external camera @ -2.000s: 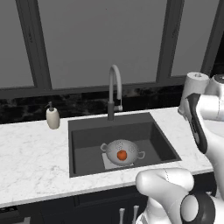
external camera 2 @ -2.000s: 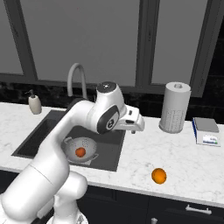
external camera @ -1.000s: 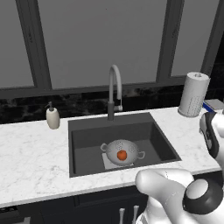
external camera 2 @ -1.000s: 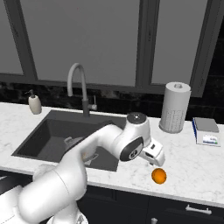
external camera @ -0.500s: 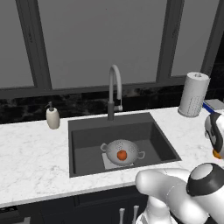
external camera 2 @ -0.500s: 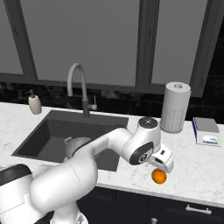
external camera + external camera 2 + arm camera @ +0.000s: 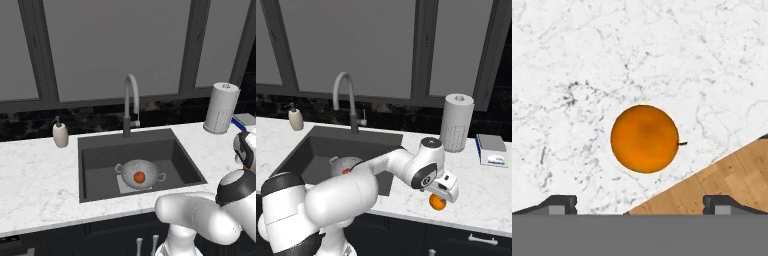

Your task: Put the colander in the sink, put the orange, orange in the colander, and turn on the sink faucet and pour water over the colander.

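- We see the gripper (image 7: pixel 640 205) with jaws spread wide, grasping nothing, hanging right above the brighter orange (image 7: pixel 644 138) on the white marble counter (image 7: pixel 587 60).
- In the hand view the fruit sits centred between the fingertips (image 7: pixel 559 204), counter edge and wood floor (image 7: pixel 732 175) at 5 o'clock.
- Right base view: that orange (image 7: pixel 437 202) lies at the counter's front edge, at 4 o'clock from the sink (image 7: pixel 316 145).
- The colander (image 7: pixel 140 172) rests on the sink (image 7: pixel 100 155) floor with the reddish orange (image 7: pixel 139 177) inside.
- Faucet (image 7: pixel 130 102) is at 12 o'clock of the basin, soap bottle (image 7: pixel 60 134) at 10, paper towel roll (image 7: pixel 221 108) at 2.
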### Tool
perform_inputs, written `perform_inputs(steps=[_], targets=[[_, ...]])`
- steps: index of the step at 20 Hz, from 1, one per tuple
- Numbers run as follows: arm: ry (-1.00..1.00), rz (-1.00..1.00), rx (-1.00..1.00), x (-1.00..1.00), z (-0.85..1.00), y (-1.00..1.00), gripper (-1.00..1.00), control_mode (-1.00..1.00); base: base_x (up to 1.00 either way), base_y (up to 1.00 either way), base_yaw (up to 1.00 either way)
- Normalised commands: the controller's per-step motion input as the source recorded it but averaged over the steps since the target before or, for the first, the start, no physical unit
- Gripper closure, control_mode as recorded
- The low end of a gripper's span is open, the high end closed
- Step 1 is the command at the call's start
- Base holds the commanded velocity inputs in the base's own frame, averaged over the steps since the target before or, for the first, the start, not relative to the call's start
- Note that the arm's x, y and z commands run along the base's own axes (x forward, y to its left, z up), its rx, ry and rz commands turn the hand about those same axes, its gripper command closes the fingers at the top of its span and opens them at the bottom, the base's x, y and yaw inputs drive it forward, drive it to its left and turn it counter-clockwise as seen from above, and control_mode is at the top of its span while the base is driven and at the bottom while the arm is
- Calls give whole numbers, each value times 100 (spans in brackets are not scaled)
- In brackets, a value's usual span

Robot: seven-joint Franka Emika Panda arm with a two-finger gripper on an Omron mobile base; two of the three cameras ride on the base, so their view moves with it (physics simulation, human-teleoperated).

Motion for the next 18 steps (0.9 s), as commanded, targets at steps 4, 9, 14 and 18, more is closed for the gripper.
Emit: perform_inputs(steps=[4,9,14,18], targets=[[7,0,0,9,-21,-26,-100,-100,0,0,0],[9,0,0,20,-13,-43,-100,-100,0,0,0],[0,0,4,13,-8,-27,-100,-100,0,0,0],[-5,0,12,0,-13,0,-100,-100,0,0,0]])
